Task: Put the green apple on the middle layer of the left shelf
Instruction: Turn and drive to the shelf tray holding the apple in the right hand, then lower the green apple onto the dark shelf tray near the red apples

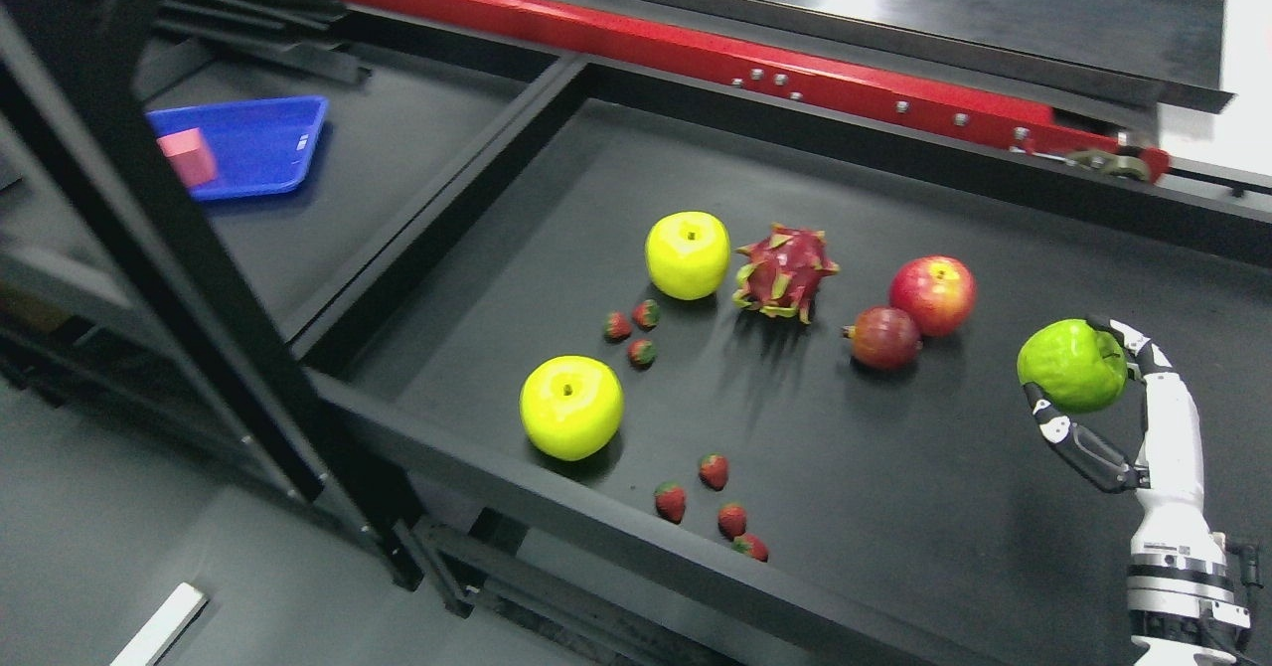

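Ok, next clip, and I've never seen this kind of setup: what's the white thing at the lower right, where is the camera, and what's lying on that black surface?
The camera sits on a humanoid robot's head, looking down. The white jointed right hand has its fingers closed around a round green apple. On the black shelf surface lie two yellow apples, a pink spiky dragon fruit, a red apple, a dark red pomegranate and small scattered strawberries. Farther left, a blue plastic tray holds a pink block. The left hand is out of view.

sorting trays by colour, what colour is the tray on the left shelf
Blue; the tray holds a pink block, clearest in the head view.
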Robot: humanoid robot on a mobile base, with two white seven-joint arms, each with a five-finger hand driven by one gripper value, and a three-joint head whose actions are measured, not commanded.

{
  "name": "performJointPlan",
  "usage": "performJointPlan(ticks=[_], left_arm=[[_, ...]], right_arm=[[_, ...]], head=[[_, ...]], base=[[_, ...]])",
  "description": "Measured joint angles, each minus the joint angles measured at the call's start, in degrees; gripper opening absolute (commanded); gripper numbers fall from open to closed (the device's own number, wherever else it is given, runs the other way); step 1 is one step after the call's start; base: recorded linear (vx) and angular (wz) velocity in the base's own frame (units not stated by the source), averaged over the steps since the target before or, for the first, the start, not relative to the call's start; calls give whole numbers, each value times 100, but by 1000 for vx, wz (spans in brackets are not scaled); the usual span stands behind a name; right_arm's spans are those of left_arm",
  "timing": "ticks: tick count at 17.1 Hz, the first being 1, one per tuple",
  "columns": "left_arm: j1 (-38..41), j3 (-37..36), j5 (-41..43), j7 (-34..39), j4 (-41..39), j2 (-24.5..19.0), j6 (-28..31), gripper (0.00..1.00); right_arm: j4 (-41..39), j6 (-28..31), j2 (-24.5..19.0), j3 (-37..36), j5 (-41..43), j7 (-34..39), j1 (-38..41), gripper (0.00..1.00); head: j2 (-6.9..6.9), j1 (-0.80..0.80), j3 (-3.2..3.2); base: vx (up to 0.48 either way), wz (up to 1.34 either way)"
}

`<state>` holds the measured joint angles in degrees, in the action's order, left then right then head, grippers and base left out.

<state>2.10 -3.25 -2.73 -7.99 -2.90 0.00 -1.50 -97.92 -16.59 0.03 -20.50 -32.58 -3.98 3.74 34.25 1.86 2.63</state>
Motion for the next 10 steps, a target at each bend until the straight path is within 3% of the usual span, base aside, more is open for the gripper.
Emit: performJointPlan(ticks=[5, 10], left_arm=[[-1, 0, 0, -1, 0, 0, -7, 100], [0, 0, 1, -1, 0, 0, -35, 100]], right_arm=[[0, 3, -1, -9, -2, -1, 27, 0], [2, 141, -2, -7, -85, -19, 36, 0]], head=[[0, 0, 0], [0, 0, 0]], base=[[131, -710], [71, -200]])
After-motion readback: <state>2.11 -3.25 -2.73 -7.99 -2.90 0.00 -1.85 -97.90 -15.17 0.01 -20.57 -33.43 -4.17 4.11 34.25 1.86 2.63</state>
